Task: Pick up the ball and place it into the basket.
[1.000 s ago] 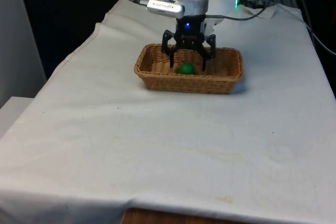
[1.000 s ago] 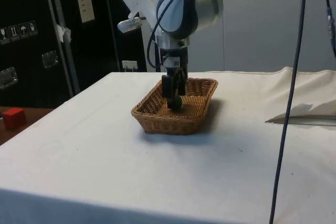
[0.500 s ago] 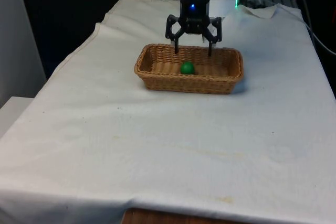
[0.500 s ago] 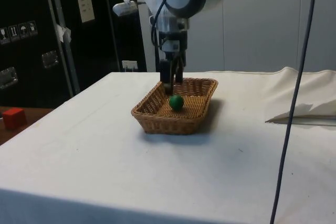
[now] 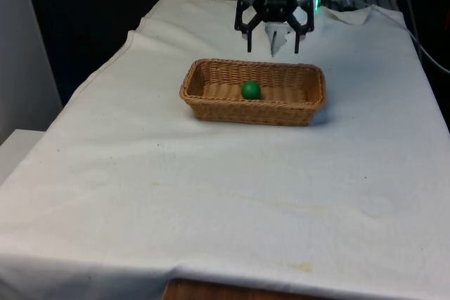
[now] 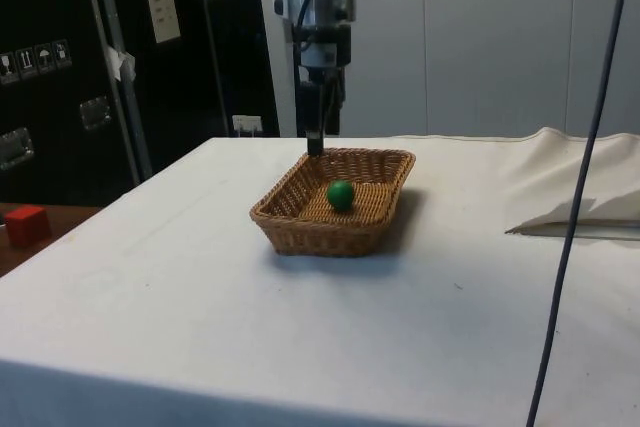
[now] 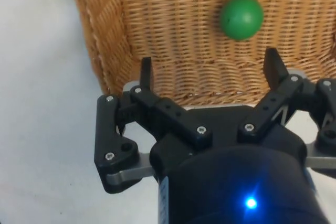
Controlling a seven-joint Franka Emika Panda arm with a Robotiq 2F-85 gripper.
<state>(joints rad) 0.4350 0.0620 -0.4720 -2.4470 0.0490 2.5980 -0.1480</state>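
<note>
The green ball [image 5: 250, 90] lay inside the wicker basket [image 5: 211, 107] on the table [image 5: 232, 187], apparently near its middle. The gripper [image 5: 273, 51] hung above the basket's far rim, its fingers [image 7: 146, 73] spread apart and holding nothing, clear of the ball.

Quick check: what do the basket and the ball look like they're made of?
Basket: woven wicker or rattan, tan, matt; the interlaced strands show clearly on its walls and floor. Green ball: smooth, even, slightly glossy surface, probably plastic or rubber; which one can't be told.
</note>
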